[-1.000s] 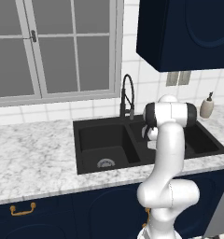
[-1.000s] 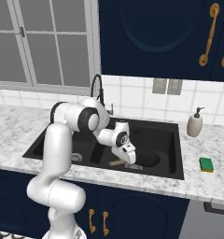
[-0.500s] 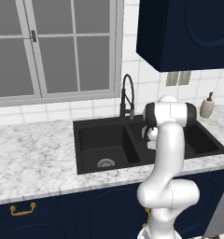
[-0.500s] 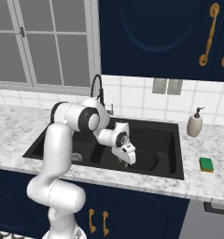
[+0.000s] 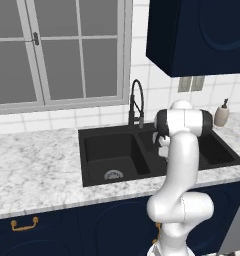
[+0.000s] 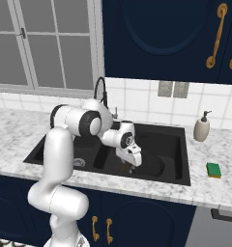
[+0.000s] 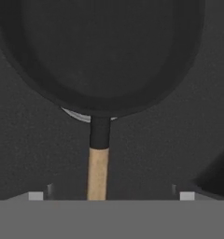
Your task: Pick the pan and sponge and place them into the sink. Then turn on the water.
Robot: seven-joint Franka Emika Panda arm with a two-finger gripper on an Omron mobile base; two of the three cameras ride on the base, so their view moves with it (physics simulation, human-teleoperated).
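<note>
The black pan (image 7: pixel 104 51) lies on the floor of the right basin of the black sink (image 6: pixel 184 144), partly covering a silver drain (image 7: pixel 75 114). Its wooden handle (image 7: pixel 98 172) points toward my gripper (image 7: pixel 111 196), which hangs open just above it. The fingertips (image 7: pixel 36 195) stand well apart on either side of the handle and do not touch it. From the right base view the gripper (image 6: pixel 132 167) is low inside the right basin. The green sponge (image 6: pixel 213 169) rests on the counter right of the sink. No water is in view at the faucet (image 6: pixel 99 91).
A beige soap dispenser (image 6: pixel 201 128) stands on the counter behind the sponge. The left basin (image 5: pixel 112 152) holds only its drain. Marble counter (image 5: pixel 32 165) stretches left of the sink. A window is behind it and dark cabinets hang above.
The jaws have gone from shut on the pan handle to wide open, letting it go. The arm and the pan have hardly moved.
</note>
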